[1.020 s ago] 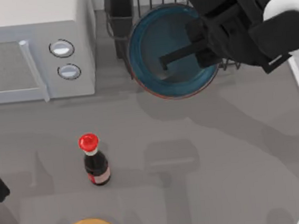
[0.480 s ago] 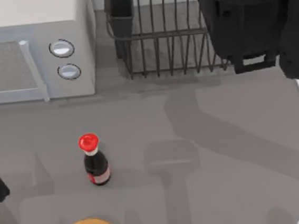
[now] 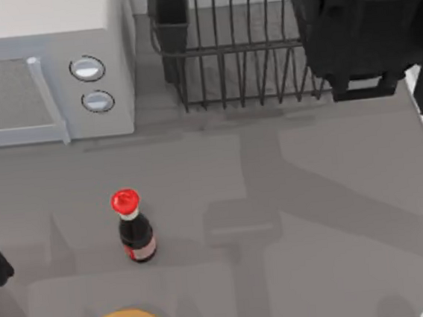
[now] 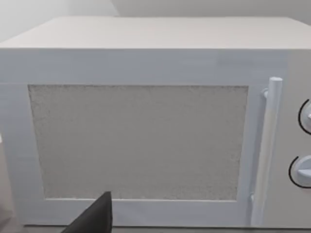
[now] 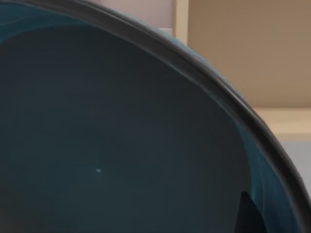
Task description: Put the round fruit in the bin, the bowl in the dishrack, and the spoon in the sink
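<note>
My right arm [image 3: 356, 25] hangs over the dishrack [image 3: 239, 51] with the bowl [image 5: 121, 136] close against its wrist camera, apparently pinched in my fingers, so I should lower it level between the upright bars before letting go, well clear of the microwave [image 3: 45, 62].

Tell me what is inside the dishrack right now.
The dishrack shows bare bars and its black utensil cup. The right arm covers its right end; the right wrist view shows the bowl close up.
</note>
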Controlling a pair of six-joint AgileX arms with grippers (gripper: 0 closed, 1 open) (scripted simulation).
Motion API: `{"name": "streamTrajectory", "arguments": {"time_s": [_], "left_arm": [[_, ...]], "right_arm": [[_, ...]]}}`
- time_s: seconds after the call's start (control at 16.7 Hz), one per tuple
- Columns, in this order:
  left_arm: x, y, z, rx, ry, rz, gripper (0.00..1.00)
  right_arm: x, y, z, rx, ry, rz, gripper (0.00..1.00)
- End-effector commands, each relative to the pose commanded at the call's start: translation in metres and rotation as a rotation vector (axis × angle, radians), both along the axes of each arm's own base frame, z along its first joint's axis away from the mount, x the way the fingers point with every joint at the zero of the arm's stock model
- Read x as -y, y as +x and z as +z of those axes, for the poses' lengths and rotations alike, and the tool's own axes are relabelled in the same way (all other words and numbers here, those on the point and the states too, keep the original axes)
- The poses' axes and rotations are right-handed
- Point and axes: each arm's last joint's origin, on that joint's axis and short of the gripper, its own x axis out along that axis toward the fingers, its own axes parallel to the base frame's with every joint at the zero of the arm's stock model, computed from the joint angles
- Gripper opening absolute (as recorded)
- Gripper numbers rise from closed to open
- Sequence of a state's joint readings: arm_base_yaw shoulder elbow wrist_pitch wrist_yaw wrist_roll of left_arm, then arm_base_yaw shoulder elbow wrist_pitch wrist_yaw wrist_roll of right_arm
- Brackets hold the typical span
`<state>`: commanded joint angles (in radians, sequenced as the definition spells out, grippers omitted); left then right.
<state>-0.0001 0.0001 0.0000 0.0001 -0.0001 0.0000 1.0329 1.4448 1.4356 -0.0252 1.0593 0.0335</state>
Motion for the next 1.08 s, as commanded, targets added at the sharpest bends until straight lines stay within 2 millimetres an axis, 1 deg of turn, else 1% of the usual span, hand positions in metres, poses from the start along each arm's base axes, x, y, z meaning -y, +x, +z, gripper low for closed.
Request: {"name": "streamTrajectory", "arguments": {"time_s": [0.12,0.24,0.36,0.54,0.72,0.84,0.96,1.08], "left_arm": [[0.000,0.000,0.000,0.000,0.000,0.000,1.00],[0.000,0.000,0.000,0.000,0.000,0.000,1.00],[0.000,0.000,0.000,0.000,0.000,0.000,1.00],[0.000,0.000,0.000,0.000,0.000,0.000,1.00],[0.000,0.000,0.000,0.000,0.000,0.000,1.00],[0.000,0.000,0.000,0.000,0.000,0.000,1.00],[0.000,0.000,0.000,0.000,0.000,0.000,1.00],[0.000,0.000,0.000,0.000,0.000,0.000,1.00]], "right_arm": [[-0.003,0.005,-0.003,-0.001,-0.001,0.000,0.00],[-0.012,0.023,-0.017,-0.004,-0.007,-0.002,0.00],[-0.023,0.052,-0.042,-0.006,-0.009,-0.003,0.00],[-0.032,0.106,-0.090,0.005,0.005,-0.002,0.00],[-0.022,0.157,-0.144,0.020,0.019,0.000,0.00],[-0.010,0.182,-0.174,0.015,0.013,0.002,0.00],[0.000,0.196,-0.194,0.006,0.006,0.003,0.00],[0.002,0.198,-0.198,0.004,0.004,0.003,0.00]]}}
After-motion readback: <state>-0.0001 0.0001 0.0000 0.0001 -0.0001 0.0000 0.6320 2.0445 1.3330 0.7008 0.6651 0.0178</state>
